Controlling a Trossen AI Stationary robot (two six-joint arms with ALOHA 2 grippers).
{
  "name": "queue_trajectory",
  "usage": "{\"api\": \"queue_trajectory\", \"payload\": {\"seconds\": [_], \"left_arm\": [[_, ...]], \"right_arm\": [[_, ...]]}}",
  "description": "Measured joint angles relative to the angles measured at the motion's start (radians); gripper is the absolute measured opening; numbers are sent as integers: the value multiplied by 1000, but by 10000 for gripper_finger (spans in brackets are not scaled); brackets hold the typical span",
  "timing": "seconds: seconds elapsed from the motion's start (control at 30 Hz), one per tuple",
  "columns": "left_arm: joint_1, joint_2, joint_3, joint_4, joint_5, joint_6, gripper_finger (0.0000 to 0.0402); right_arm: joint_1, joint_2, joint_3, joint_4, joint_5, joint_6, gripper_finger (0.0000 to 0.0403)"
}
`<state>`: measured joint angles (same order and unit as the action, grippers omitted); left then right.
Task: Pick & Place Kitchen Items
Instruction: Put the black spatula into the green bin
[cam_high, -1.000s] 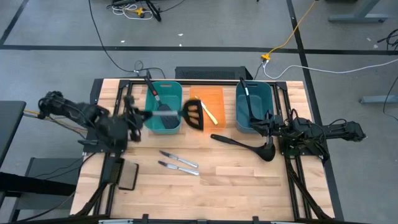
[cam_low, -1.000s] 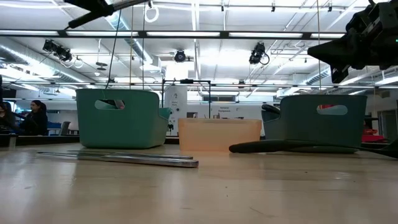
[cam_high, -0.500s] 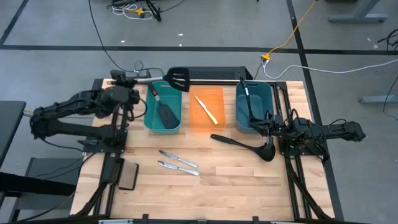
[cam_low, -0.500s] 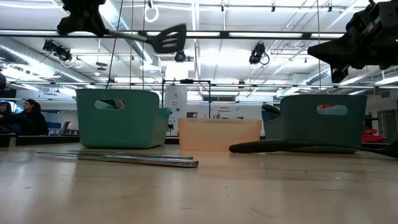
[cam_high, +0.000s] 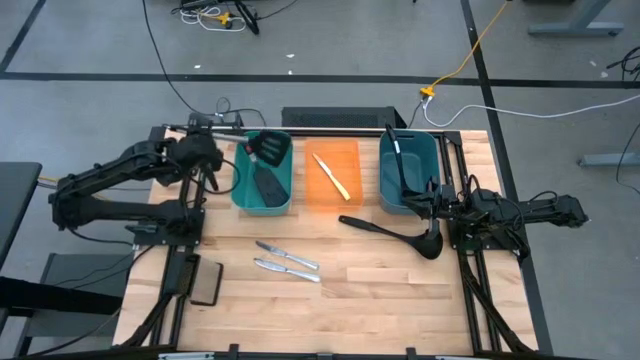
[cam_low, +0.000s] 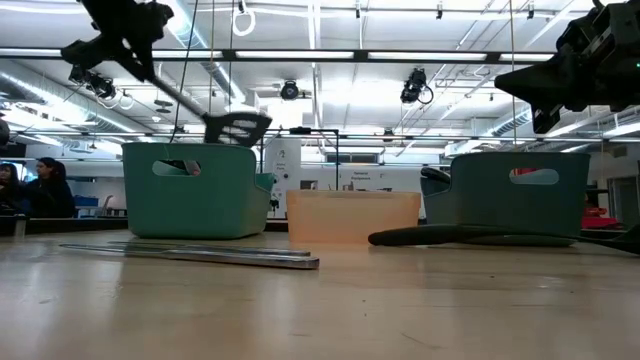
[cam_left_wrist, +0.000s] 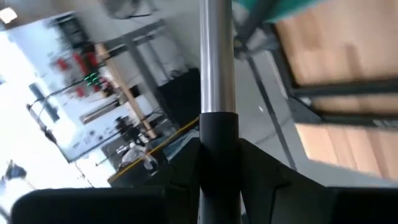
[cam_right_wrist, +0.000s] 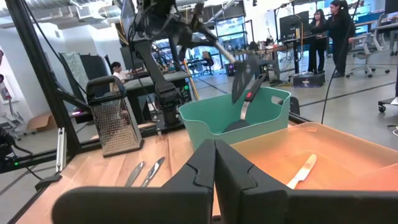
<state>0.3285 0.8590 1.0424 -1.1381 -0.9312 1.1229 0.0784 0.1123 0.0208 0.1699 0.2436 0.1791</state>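
Note:
My left gripper (cam_high: 212, 150) is shut on a black slotted spatula (cam_high: 264, 150). Its head (cam_low: 237, 128) hangs just above the left teal bin (cam_high: 240, 190). A second black spatula (cam_high: 268, 186) lies inside that bin. A pale-yellow knife (cam_high: 332, 175) lies in the orange bin (cam_high: 350, 150). One black ladle (cam_high: 399, 165) leans in the right teal bin (cam_high: 425, 150); another ladle (cam_high: 395, 233) lies on the table. Two silver knives (cam_high: 287, 262) lie side by side on the table. My right gripper (cam_right_wrist: 214, 165) waits shut at the table's right side. My left gripper pinches the spatula's black handle grip (cam_left_wrist: 217, 134) between its two fingers, and the silver shaft (cam_left_wrist: 216, 56) runs on ahead of them. The fingers come from the table's left, slanting down, along the handle. The spatula is lifted clear, head lowest, over the left teal bin.
A metal grater stands at the near left of the table. The grater (cam_right_wrist: 115, 121) stands on the table's left side in the right wrist view. People show in the room behind. Bare wood lies near the front edge (cam_high: 400, 310).
My left gripper has swung with the spatula from over the table's middle toward the far edge, and it has rolled. The spatula stood level there, then tipped head-down. Its head now hangs over the left teal bin.

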Motion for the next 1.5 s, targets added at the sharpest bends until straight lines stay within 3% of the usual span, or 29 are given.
{"api": "queue_trajectory", "payload": {"seconds": [0.2, 0.43, 0.6, 0.97, 1.2, 1.5], "left_arm": [[-11, 51, 0, -19, -35, 48, 84], [-17, 122, 0, -29, 13, 69, 84], [-34, 195, 0, 0, 112, 100, 84], [-43, 377, 1, -7, 161, 99, 84], [-44, 402, 0, -60, 220, 54, 84], [-41, 403, 0, -10, 233, 206, 84]], "right_arm": [[0, 0, 0, -6, 1, 13, 7], [0, 0, 0, -6, 2, 23, 7], [0, 0, 0, -6, 2, 23, 7], [0, 0, 0, -6, 3, 23, 7], [0, 0, 0, -6, 2, 23, 7], [0, 0, 0, -8, 2, 19, 7]]}}
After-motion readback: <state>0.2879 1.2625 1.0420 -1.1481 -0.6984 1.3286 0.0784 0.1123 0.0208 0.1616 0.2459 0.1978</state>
